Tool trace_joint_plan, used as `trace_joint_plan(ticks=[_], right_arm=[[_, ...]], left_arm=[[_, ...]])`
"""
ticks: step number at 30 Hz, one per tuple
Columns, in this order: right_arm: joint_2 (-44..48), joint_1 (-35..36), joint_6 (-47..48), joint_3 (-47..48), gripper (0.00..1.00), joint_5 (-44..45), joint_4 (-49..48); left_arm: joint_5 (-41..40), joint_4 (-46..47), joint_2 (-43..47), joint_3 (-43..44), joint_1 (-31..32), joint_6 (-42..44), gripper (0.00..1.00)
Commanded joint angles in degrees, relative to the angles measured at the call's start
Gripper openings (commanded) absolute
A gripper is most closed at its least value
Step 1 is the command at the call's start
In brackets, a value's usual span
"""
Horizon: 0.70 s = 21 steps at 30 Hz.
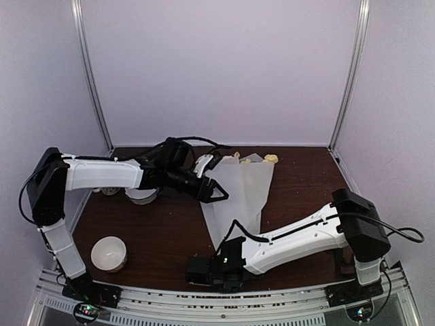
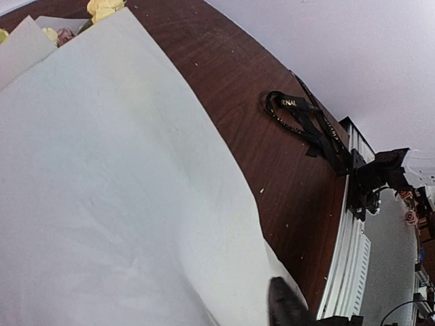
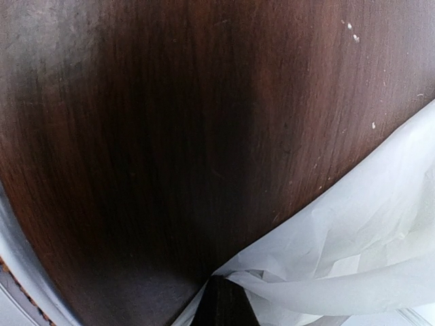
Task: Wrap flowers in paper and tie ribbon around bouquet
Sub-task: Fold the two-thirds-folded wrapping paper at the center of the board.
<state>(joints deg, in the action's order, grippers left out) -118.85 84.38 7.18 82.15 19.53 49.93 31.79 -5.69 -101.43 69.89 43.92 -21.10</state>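
Note:
The paper (image 1: pixel 238 193) lies folded into a long cone over the flowers, its wide end at the far side. Yellow blooms (image 1: pixel 270 158) peek out there, and the left wrist view shows a yellow bloom (image 2: pixel 105 7) and a pink one (image 2: pixel 64 34) above the paper (image 2: pixel 102 190). My left gripper (image 1: pixel 216 192) hangs open over the cone's left edge; only one dark fingertip (image 2: pixel 282 305) shows in its own view. My right gripper (image 1: pixel 224 252) is shut on the cone's narrow near end, where the gathered paper (image 3: pixel 353 231) bunches against its finger (image 3: pixel 221 305). The black lettered ribbon (image 2: pixel 306 119) lies loose on the table.
A white bowl (image 1: pixel 109 252) stands at the near left and another bowl (image 1: pixel 143 195) sits under my left arm. The ribbon lies close to the metal rail (image 2: pixel 350 251) at the table's near edge. White walls close in the back and sides.

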Motion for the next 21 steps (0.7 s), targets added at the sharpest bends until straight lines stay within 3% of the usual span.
trace_joint_plan(ticks=[1, 4, 10, 15, 21], right_arm=[[-1.37, -1.4, 0.09, -0.61, 0.0, -1.1, 0.76], [-0.8, -1.41, 0.05, -0.54, 0.0, -0.78, 0.69], [1.06, -1.46, -0.87, -1.55, 0.0, 0.09, 0.07], [3.72, -1.41, -2.32, -3.69, 0.08, -1.33, -0.58], [8.97, -1.4, -6.66, -5.6, 0.29, -4.35, -0.84]], left_arm=[[2.5, 4.39, -2.72, 1.68, -1.65, -1.6, 0.01], [-5.59, 1.1, -4.67, 1.48, -3.41, -1.14, 0.0], [-8.49, -3.15, -12.77, 2.49, -6.52, -1.4, 0.0], [-10.45, -3.97, -17.01, 3.81, -6.57, -1.31, 0.0], [-9.41, -3.84, -20.04, 5.44, -6.57, -0.72, 0.0]])
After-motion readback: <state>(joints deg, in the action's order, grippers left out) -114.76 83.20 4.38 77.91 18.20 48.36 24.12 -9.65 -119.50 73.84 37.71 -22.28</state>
